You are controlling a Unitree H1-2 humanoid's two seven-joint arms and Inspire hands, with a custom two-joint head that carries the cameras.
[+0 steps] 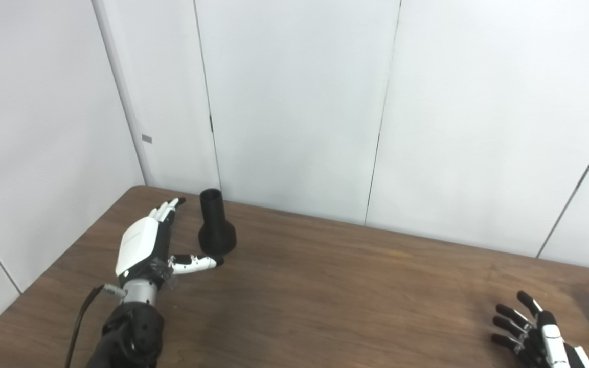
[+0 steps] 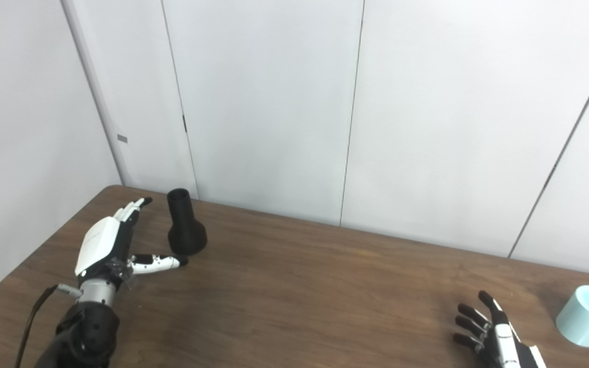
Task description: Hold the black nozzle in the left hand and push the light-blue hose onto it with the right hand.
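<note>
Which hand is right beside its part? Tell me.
The left hand: open, fingers along the upright black nozzle, thumb at its base. The right hand, also open, is set apart from the light-blue hose.

Even, bright overhead light washes the white wall panels (image 1: 294, 102) pale grey. The table (image 2: 299, 306) shows dull sheen, no glare. Below the black nozzle (image 1: 216, 225) lies only a faint shadow. Both views are slightly soft, edges undistorted.
</note>
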